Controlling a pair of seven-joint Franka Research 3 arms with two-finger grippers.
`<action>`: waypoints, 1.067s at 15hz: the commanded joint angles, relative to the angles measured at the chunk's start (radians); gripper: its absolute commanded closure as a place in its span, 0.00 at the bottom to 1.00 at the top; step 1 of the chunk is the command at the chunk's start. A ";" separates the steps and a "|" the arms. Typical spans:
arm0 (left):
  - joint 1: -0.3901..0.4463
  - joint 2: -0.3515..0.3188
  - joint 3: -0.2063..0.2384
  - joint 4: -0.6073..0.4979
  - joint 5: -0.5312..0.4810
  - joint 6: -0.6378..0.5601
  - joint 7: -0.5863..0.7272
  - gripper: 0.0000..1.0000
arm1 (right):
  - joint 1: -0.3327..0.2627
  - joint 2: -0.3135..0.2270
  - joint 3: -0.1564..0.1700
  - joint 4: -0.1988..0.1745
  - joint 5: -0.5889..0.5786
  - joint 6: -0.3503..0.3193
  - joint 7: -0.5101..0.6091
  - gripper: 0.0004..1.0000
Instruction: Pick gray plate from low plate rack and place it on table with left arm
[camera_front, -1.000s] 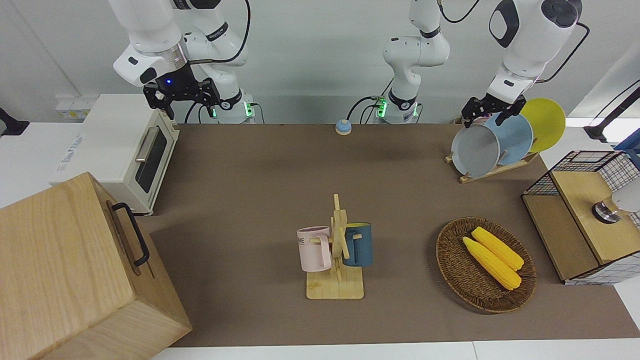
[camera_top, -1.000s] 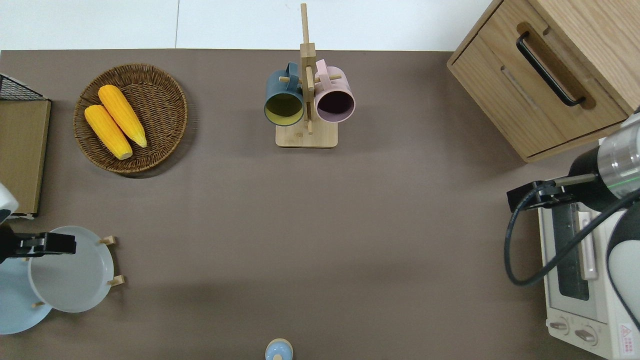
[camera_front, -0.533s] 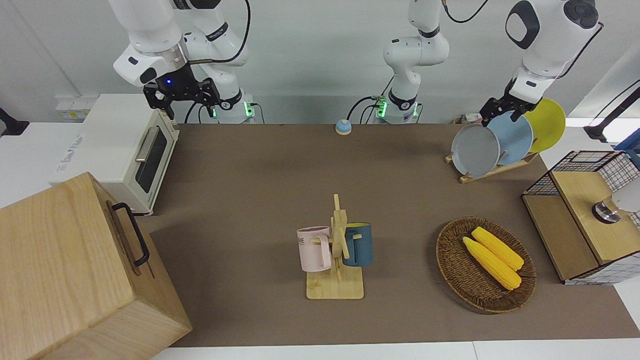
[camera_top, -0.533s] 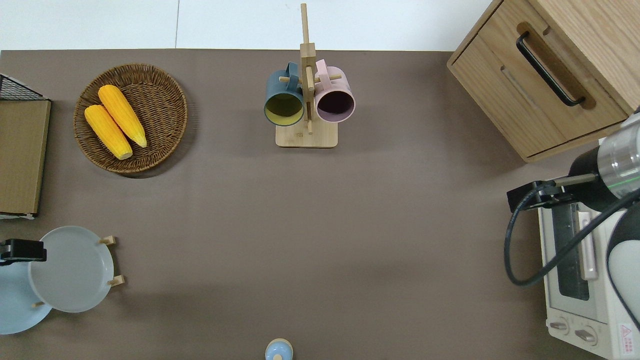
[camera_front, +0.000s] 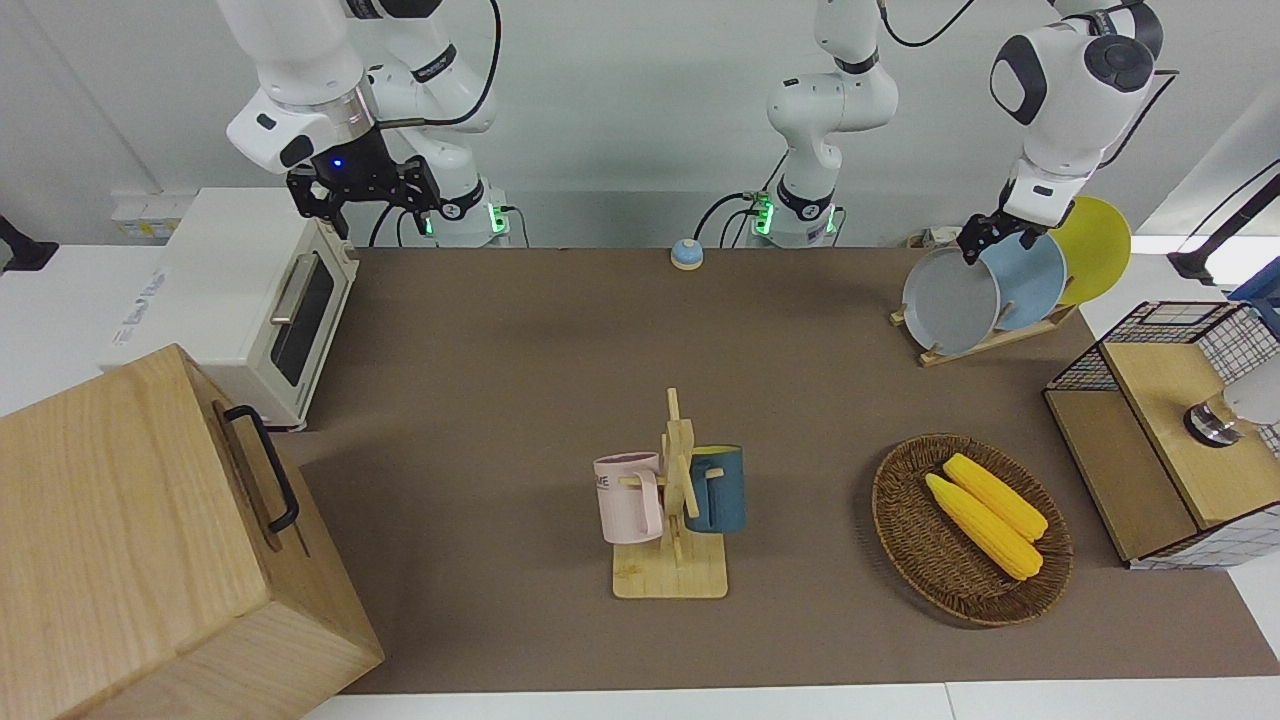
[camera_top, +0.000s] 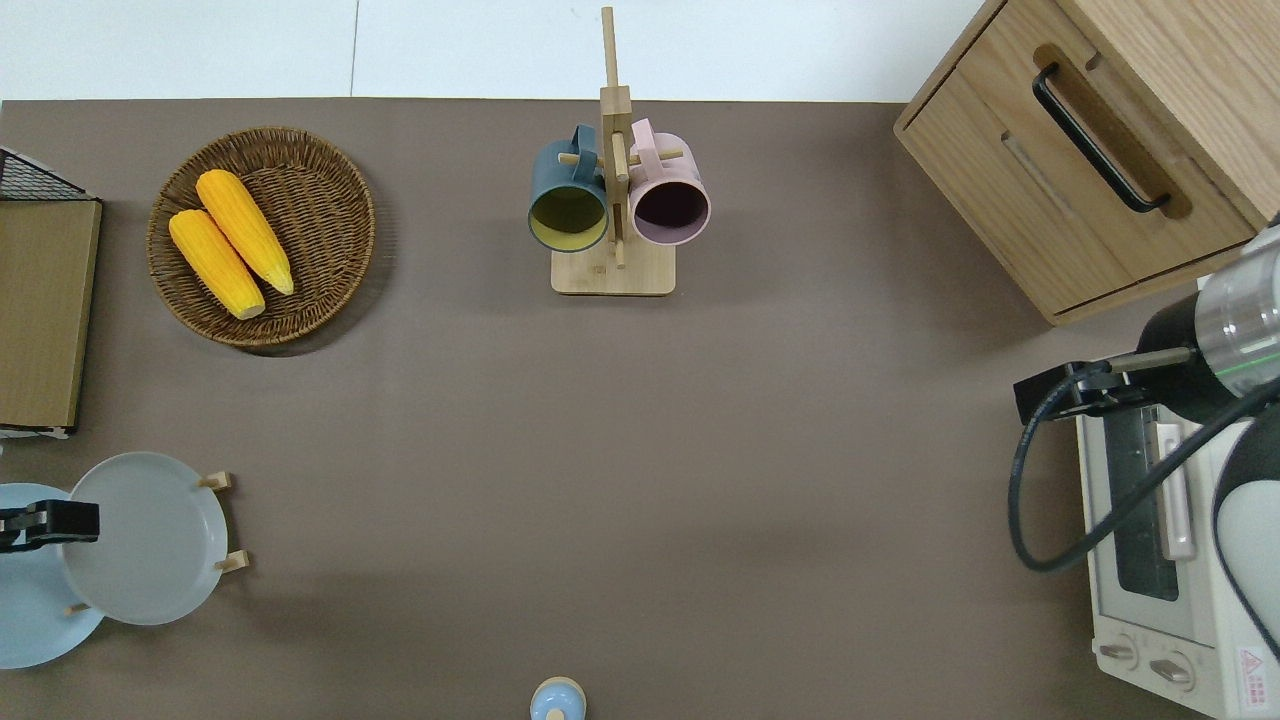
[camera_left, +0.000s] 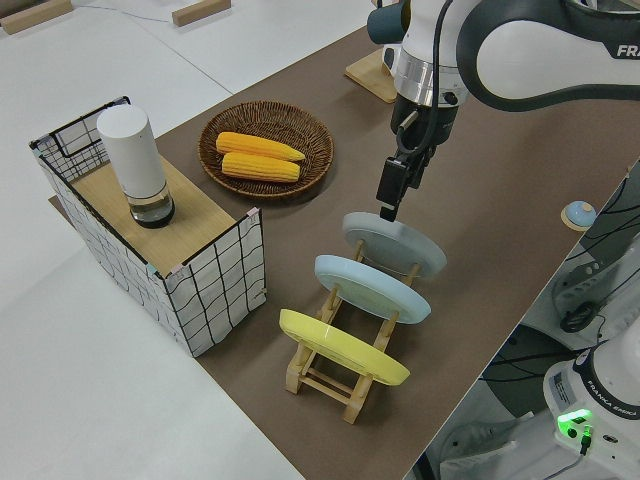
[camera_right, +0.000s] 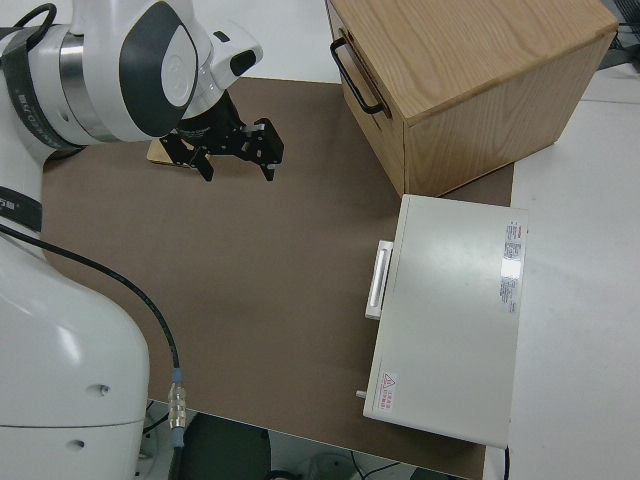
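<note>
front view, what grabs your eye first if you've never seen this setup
Three plates standing in the low plate rack at the left arm's end of the table: the gray plate, a light-blue plate and a yellow plate. The left gripper hangs at the gray plate's upper rim. Farther from the robots, two bright corn cobs lie in a wicker basket.

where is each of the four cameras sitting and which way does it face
Front: across the table, facing the robots; both arms show, the left gripper at the gray plate.
Overhead: straight down; only gripper tips and right arm cabling show.
Left side: raised, along the low plate rack; left arm shows.
Right side: beside the parked right arm, its right gripper open.
Front, overhead and left side views share the corn basket.
</note>
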 joint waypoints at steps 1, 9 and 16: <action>0.003 -0.061 -0.008 -0.132 0.082 0.101 -0.108 0.01 | -0.023 -0.002 0.021 0.007 -0.006 -0.011 0.012 0.02; 0.003 -0.044 -0.008 -0.199 0.134 0.174 -0.173 0.27 | -0.023 -0.004 0.021 0.006 -0.006 -0.011 0.012 0.02; -0.009 -0.023 -0.013 -0.196 0.140 0.183 -0.233 0.98 | -0.023 -0.002 0.021 0.007 -0.006 -0.011 0.012 0.02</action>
